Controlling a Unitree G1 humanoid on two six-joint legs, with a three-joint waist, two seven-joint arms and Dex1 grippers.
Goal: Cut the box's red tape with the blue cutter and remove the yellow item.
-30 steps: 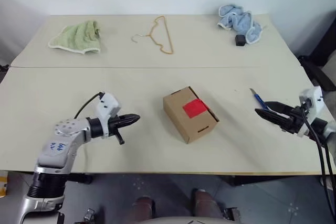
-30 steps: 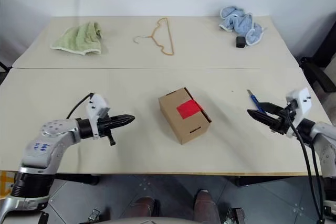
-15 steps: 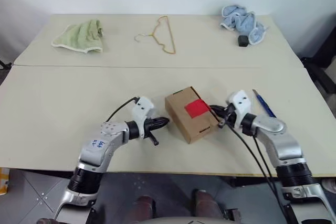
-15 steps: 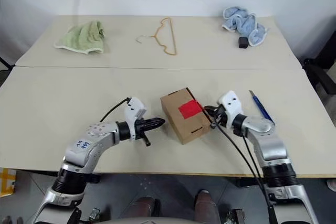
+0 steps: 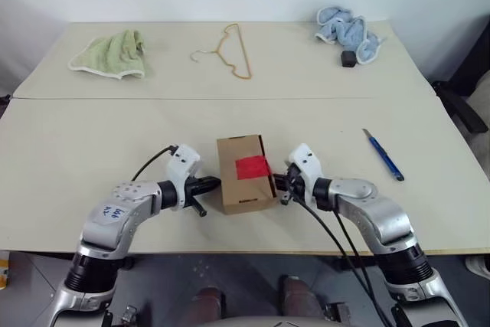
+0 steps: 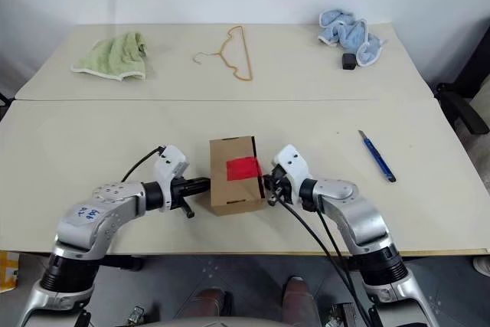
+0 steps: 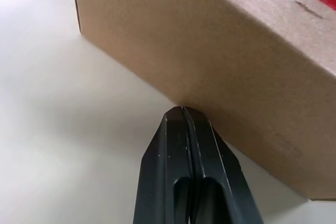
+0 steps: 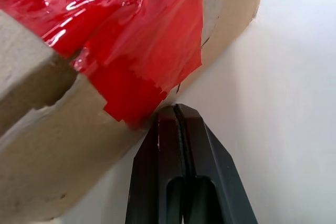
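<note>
Box [image 5: 243, 174] sits braced between closed, empty left gripper [image 5: 215, 184] and right gripper [image 5: 277, 182], apparently squaring it; blue cutter [image 5: 383, 155] lies untouched.

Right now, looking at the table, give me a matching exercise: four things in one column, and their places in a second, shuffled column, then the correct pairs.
Things
1. brown cardboard box with red tape
2. slim blue cutter
3. pale green cloth
4. gold wire hanger

Places
A. far left corner of the table
B. far side, near the middle
C. between the two shut grippers
D. lying alone, right of the right gripper

Pairs: 1-C, 2-D, 3-A, 4-B. The left gripper is at the box's other side.
</note>
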